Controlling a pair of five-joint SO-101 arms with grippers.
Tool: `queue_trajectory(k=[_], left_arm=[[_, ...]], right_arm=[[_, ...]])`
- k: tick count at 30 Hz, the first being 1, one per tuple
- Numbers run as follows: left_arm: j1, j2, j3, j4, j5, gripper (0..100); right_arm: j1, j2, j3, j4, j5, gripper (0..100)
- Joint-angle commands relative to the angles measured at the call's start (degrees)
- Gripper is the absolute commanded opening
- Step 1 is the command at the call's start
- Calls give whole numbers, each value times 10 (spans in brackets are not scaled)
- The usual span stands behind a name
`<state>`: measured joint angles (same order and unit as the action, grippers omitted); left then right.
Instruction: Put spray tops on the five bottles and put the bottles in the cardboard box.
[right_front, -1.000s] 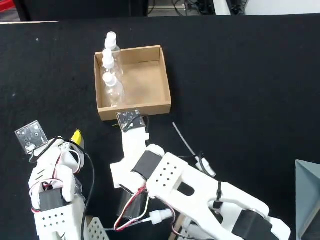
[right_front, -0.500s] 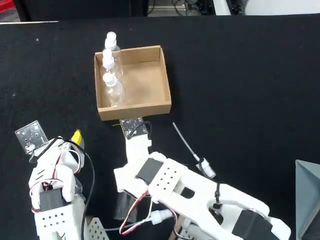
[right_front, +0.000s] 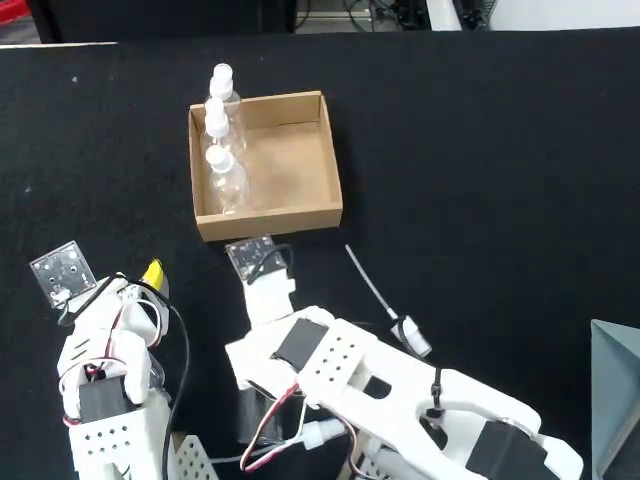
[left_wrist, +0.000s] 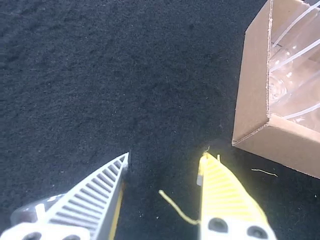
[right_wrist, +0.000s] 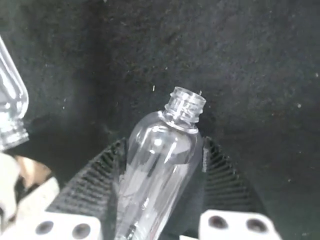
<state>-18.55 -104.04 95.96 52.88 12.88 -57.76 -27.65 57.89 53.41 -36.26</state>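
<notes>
1. Table (right_front: 500, 150): covered in black cloth and carries all items below.

2. Right arm (right_front: 380, 390): white, stretched from the near right corner toward the cardboard box. Its wrist stops just short of the box's near wall.

3. Left arm (right_front: 105, 370): white, at the near left edge, well apart from the box.

4. Cardboard box (right_front: 290, 165): open-topped and square, left of centre. One corner (left_wrist: 260, 100) shows in the left wrist view.

5. Grey angular object (right_front: 615, 390): at the right edge. It cannot be identified.

6. Three capped bottles (right_front: 222, 130): clear with white spray tops, lying in a row along the box's left wall. The farthest top pokes past the far wall.

7. Right gripper (right_wrist: 164, 145): black ribbed jaws clamped on either side of item 8.

8. Uncapped bottle (right_wrist: 155, 170): clear, with a bare threaded neck pointing away from the jaws, held over the cloth.

9. Second uncapped bottle (right_wrist: 10, 105): clear and partly seen, near the held one.

10. Left gripper (left_wrist: 165, 160): jaws spread apart over bare cloth with nothing between them.

11. Loose spray top (right_front: 412, 337): white, lying on the cloth just beside the right arm. Its thin dip tube points toward the box.
</notes>
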Motion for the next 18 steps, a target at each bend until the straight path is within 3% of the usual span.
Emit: queue_trajectory(k=[1, 12, 18], left_arm=[[-5, -8, 15, -2, -4, 209], [-5, -8, 15, -2, -4, 209], [-5, -8, 15, -2, -4, 209]], right_arm=[[-5, -22, 0, 24, 43, 149], [-4, -22, 5, 28, 199, 151], [54, -22, -24, 85, 280, 152]])
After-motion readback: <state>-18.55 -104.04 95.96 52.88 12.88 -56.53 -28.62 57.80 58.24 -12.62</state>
